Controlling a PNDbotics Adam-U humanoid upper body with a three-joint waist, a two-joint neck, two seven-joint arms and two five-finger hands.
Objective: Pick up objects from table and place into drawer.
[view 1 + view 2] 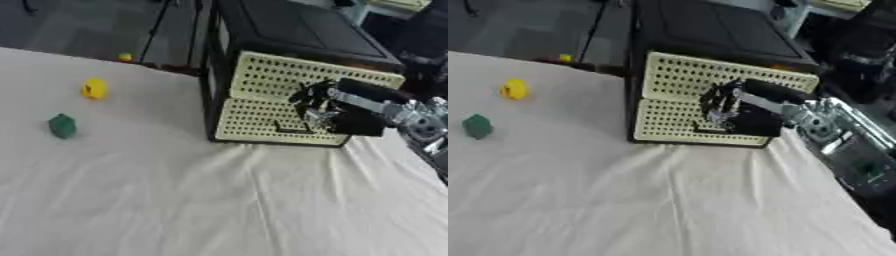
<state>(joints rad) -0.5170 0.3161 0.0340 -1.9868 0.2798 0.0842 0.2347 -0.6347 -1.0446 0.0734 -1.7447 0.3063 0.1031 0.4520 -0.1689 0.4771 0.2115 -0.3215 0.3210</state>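
No brand, label or writing can be read on anything here. The drawer unit (289,100) is a black box with two cream, perforated drawer fronts, one above the other, both closed. The right hand (317,107) is up against those fronts at their seam, fingers curled by a dark handle; whether they grip it cannot be told. Well off to that hand's left, on the white-clothed surface (219,200), lie a small yellow object (94,88) and, nearer the camera, a small green object (62,125), apart from each other.
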